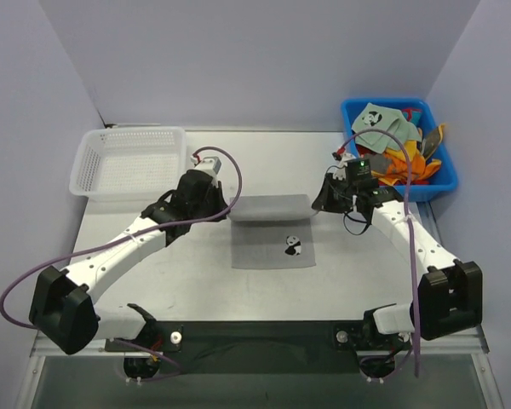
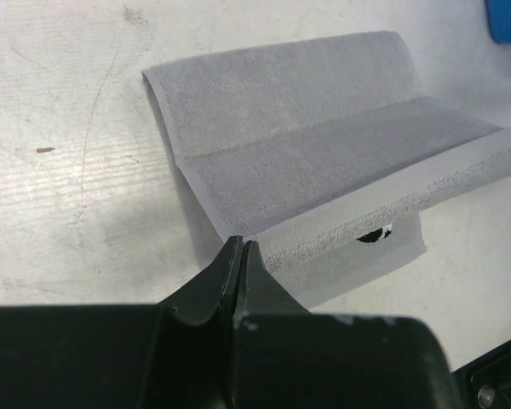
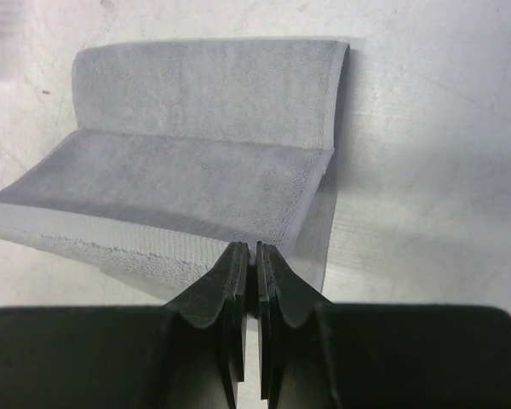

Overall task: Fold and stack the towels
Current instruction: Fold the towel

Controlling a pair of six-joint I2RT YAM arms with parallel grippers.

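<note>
From the top camera I saw the grey towel (image 1: 268, 247) lying in the middle of the table (image 1: 341, 285), panda print up on its near half and its far edge lifted and curled towards the near side. The left gripper (image 1: 228, 211) was at the far left corner and the right gripper (image 1: 318, 204) at the far right corner. The white mesh basket (image 1: 128, 166) sat at the far left, and the blue bin (image 1: 387, 103) at the far right held the other towels (image 1: 400, 145) in a heap. On the left wrist camera, the jaws were pressed together, pinching the towel's raised hem at the corner. On the right wrist camera, the jaws likewise pinched the hem, with the cloth sagging in a trough beyond them.
</note>
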